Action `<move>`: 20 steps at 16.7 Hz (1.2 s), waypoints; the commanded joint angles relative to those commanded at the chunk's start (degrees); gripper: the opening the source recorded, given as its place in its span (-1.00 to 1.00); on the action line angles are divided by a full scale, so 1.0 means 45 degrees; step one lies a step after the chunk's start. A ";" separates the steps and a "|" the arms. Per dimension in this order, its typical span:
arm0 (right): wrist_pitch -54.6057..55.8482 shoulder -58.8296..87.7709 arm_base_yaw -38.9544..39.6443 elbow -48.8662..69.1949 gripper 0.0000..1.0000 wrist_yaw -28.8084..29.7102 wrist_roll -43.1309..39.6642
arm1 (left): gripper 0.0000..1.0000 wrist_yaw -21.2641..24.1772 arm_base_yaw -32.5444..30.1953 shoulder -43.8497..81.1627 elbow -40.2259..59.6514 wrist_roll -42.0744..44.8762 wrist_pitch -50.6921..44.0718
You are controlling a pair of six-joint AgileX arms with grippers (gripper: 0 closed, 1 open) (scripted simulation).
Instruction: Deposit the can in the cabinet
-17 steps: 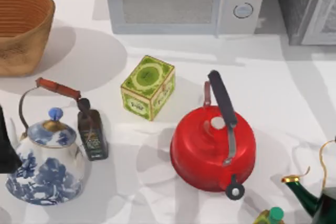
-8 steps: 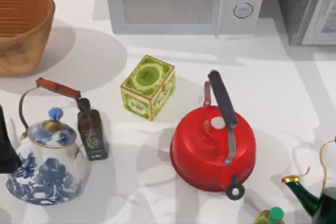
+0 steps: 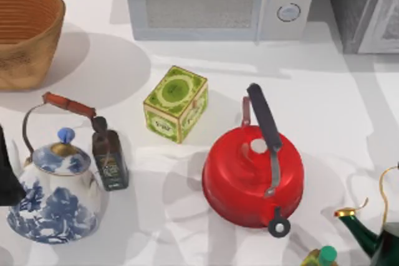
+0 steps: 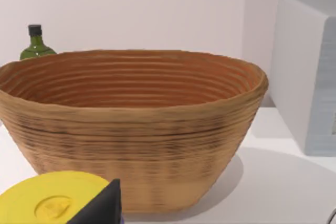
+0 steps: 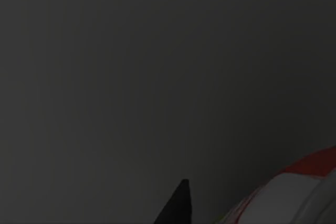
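Observation:
The cabinet (image 3: 368,5), a boxy unit with a dark speckled side and a light grey framed door, stands at the table's back right corner in the top view. The right wrist view is dark. At its edge a curved red and white surface shows, which fits the can (image 5: 294,198), beside one black fingertip (image 5: 178,205) of my right gripper. Whether that gripper holds the can cannot be told. My left arm (image 3: 7,175) stays parked at the table's left edge, and one of its fingertips (image 4: 102,205) shows in the left wrist view.
A red kettle (image 3: 252,175) sits right of centre, with a green tea tin (image 3: 176,104) behind it. A blue-white teapot (image 3: 55,191) and a dark bottle (image 3: 110,160) stand at the left. A wicker basket (image 3: 25,29), a microwave (image 3: 218,1) and a green pot (image 3: 380,235) line the edges.

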 joint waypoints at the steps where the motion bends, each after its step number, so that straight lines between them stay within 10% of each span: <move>1: 0.0000 0.0000 0.0000 0.0000 -1.00 0.0000 0.0000 | 1.00 0.0000 0.0000 0.0000 0.0000 0.0000 0.0000; 15: 0.0000 0.0000 0.0000 0.0000 0.96 0.0000 0.0000 | 1.00 0.0000 0.0000 0.0000 0.0000 0.0000 0.0000; 20: 0.0000 0.0000 0.0000 0.0000 1.00 0.0000 0.0000 | 1.00 0.0000 0.0000 0.0000 0.0000 0.0000 0.0000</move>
